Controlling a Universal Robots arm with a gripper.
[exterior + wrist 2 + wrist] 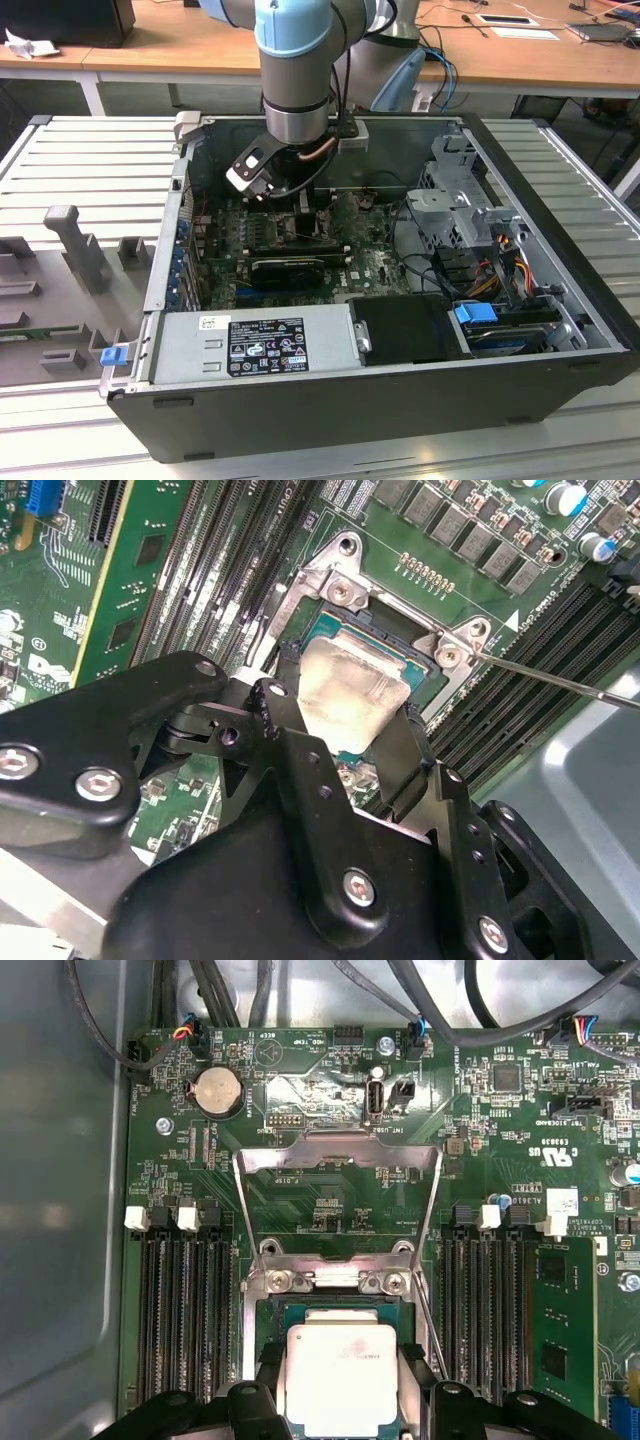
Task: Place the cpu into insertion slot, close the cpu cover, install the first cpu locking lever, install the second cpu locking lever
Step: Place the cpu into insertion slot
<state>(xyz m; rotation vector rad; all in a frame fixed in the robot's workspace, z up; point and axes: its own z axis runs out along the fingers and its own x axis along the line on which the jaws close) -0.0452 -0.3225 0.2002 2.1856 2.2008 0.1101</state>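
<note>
Pincer (342,1400) clamped on chip (340,1365), one finger (405,750) on each side edge. Grip is on edges, so chip hangs flat and level. Chip is right over socket (330,1306), just under pincer tips, square with it. Cannot tell if it rests all way down. Cover (340,1150) stands flipped open past pincer tips, leaving room for chip to go in. Thin lever (560,681) sticks out beside pincer, unhooked, so cover is free. Long black slots (185,1330) on both sides of pincer, untouched.
</note>
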